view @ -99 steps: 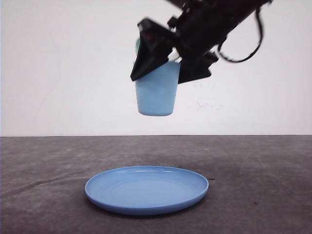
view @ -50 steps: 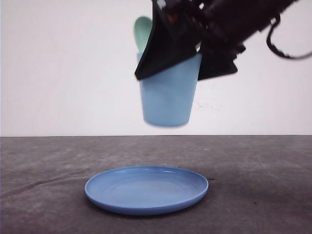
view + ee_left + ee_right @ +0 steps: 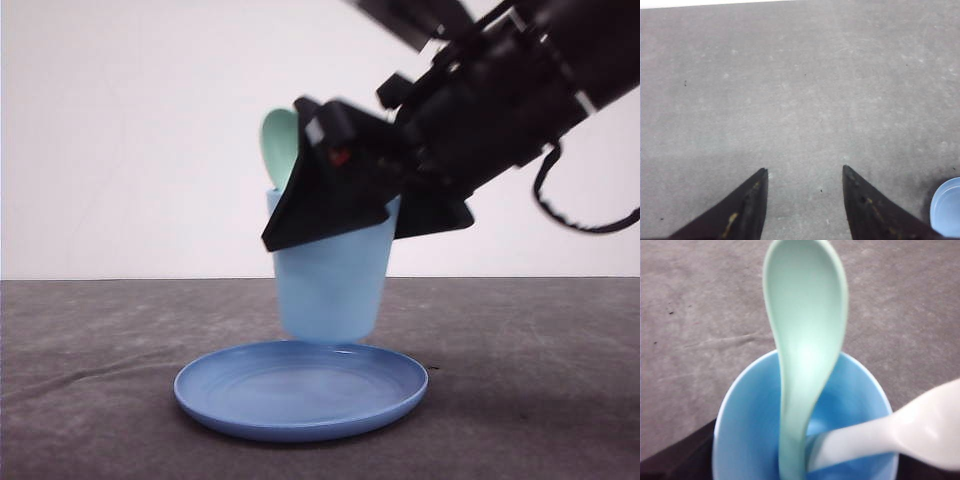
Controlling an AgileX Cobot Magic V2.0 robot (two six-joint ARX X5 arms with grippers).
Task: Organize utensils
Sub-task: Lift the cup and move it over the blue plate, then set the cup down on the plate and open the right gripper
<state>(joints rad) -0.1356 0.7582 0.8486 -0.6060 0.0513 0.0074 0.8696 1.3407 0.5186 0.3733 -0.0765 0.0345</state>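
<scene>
Cup (image 3: pixel 330 285): holds two spoons (image 3: pixel 890 437), handles down, both leaning on the rim. Cup has dropped since a second ago; its base now sits just over the plate (image 3: pixel 300 390), contact probably not made. Right pincer (image 3: pixel 345 205) pinching the cup, arm slanting down from upper right. Left pincer (image 3: pixel 805 200) spread over bare bench (image 3: pixel 800 90).
</scene>
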